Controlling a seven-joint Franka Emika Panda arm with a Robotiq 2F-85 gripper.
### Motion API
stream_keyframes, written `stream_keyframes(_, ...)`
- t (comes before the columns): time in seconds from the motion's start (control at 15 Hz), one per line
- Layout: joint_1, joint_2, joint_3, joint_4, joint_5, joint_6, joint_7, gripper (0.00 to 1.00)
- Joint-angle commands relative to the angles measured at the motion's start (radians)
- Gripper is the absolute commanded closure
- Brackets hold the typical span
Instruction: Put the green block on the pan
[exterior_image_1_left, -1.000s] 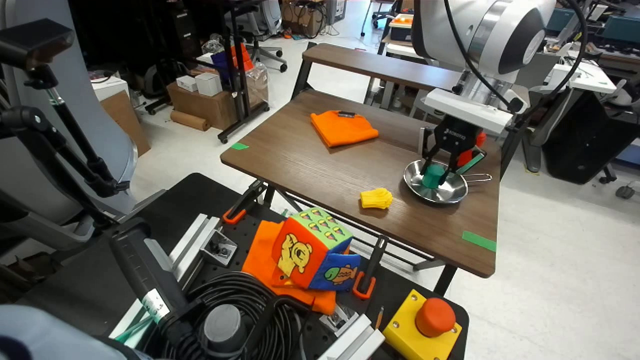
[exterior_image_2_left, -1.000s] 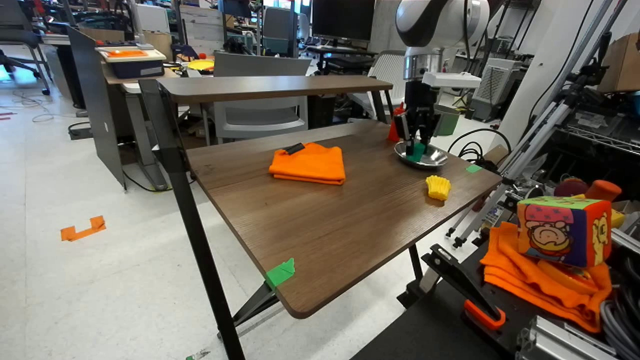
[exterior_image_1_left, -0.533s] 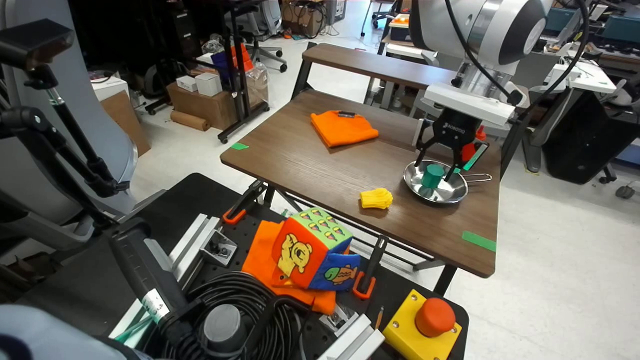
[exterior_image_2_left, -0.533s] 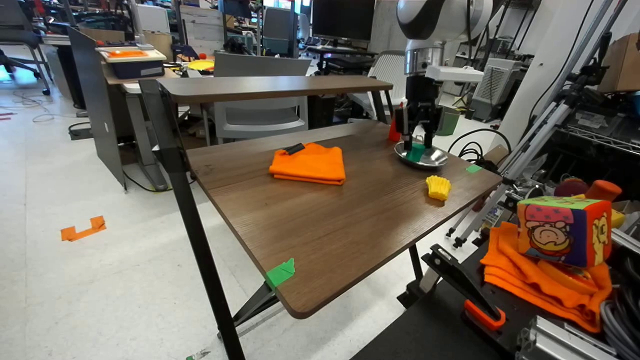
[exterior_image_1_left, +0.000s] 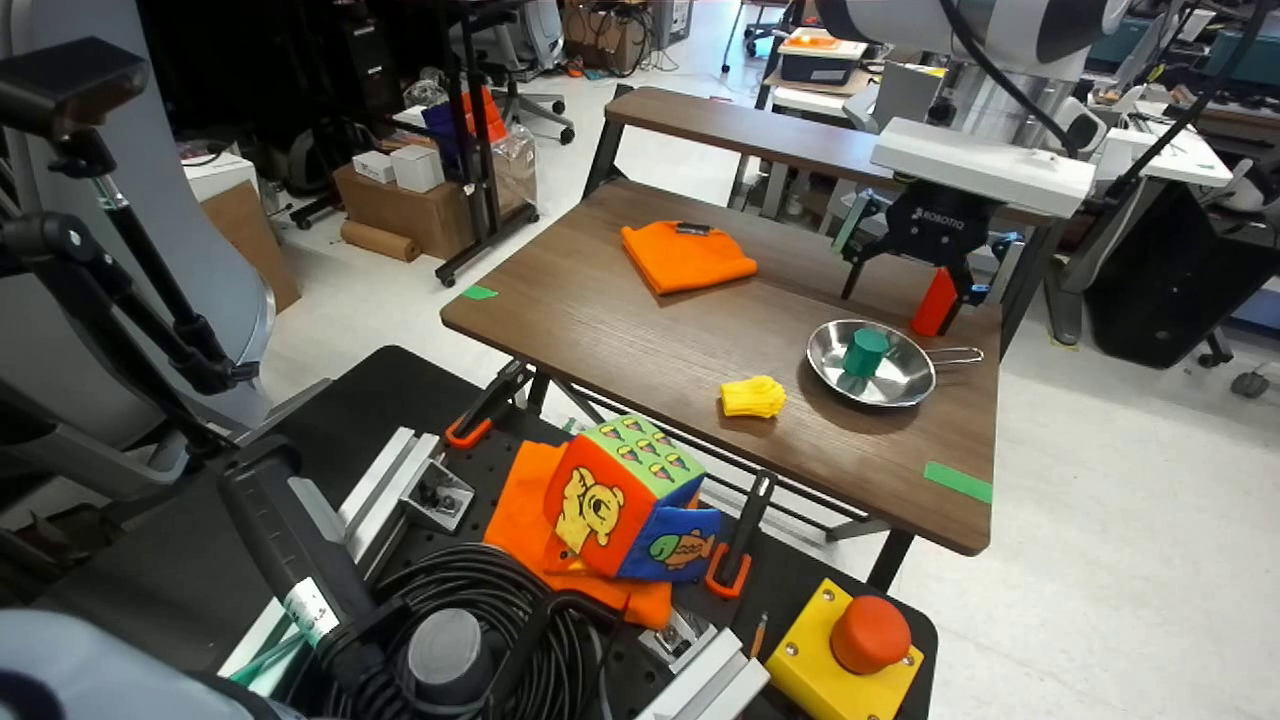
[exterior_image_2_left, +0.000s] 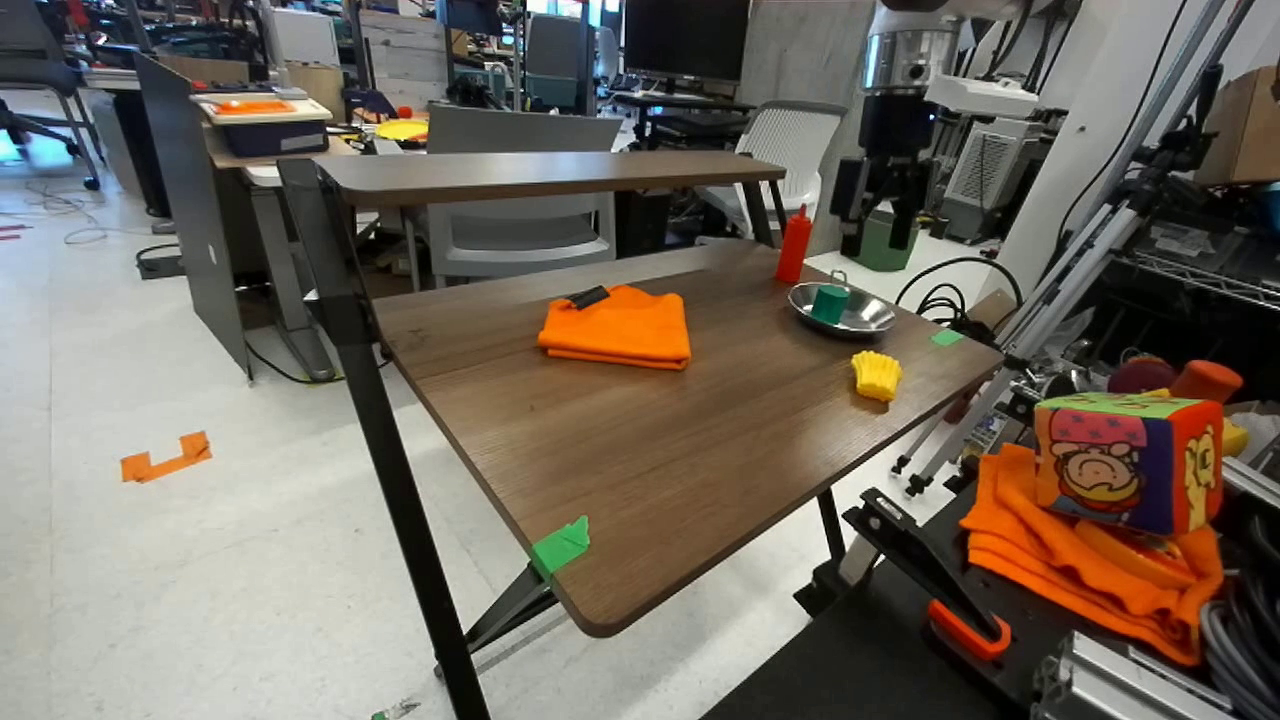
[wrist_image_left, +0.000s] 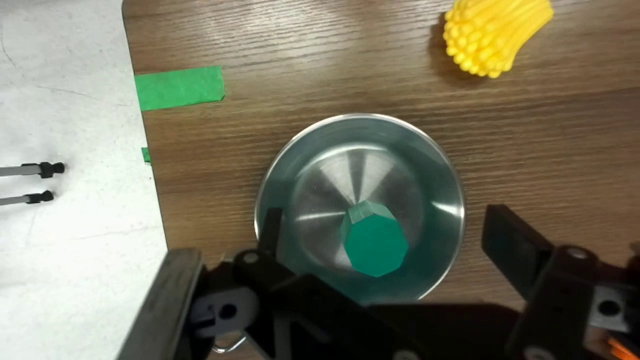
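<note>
Two empty fingers (exterior_image_1_left: 853, 278) are hanging wide apart in an exterior view, the block (exterior_image_1_left: 865, 353) sitting in the pan (exterior_image_1_left: 905, 378) below. In an exterior view, the bottle (exterior_image_2_left: 794, 248) is standing near them; swinging low could topple it. In the wrist view, the block's smooth facets are showing between them, ringed by shiny metal.

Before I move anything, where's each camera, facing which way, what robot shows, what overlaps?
In an exterior view: above the black bench, facing down across the table to the pan; arm and gripper show.
In an exterior view: past the table end farthest from the pan, by green tape, facing along the tabletop; arm and gripper show.
Wrist view: on the arm, facing down at the green block in the pan; only gripper parts show, fingers apart.
Both exterior views share the fabric cube; all three share pan, green block, yellow piece.
</note>
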Motion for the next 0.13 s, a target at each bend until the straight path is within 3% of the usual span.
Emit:
stream_keyframes(0.0, -0.007, -0.001, 0.007, -0.003, -0.005, 0.002, 0.002, 0.00)
stream_keyframes(0.07, -0.007, -0.001, 0.007, -0.006, -0.005, 0.003, 0.002, 0.00)
